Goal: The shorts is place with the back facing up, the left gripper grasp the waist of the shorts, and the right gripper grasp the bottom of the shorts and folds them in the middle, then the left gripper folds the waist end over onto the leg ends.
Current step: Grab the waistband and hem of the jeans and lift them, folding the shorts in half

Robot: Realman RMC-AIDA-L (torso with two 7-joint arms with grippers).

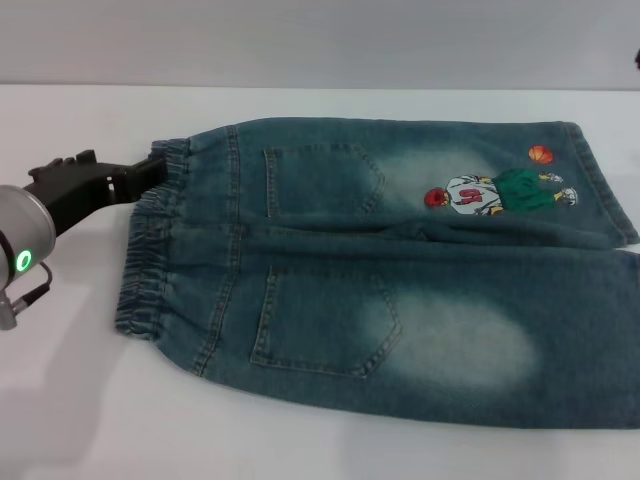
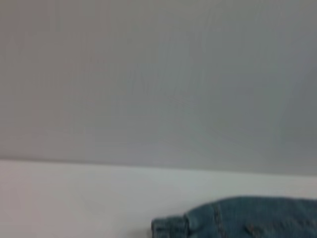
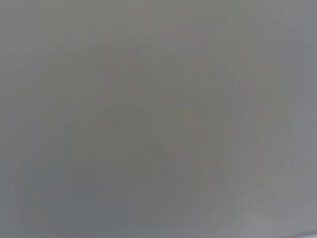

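Observation:
The shorts (image 1: 400, 290) lie flat on the white table, back up, both patch pockets showing. The ruffled waist of the shorts (image 1: 150, 260) points left; the leg ends point right. The far leg's hem (image 1: 605, 190) shows beside the cartoon print (image 1: 495, 192) and the orange ball (image 1: 541, 154). The near leg's hem runs off the right edge. My left gripper (image 1: 155, 172), with its green light, reaches in from the left, its tip at the far corner of the waist. The left wrist view catches that waist corner (image 2: 168, 228). My right gripper is out of view.
The white table (image 1: 300, 450) extends around the shorts, with bare surface in front and to the left. A grey wall stands behind the table's far edge (image 1: 320, 86). The right wrist view shows only plain grey.

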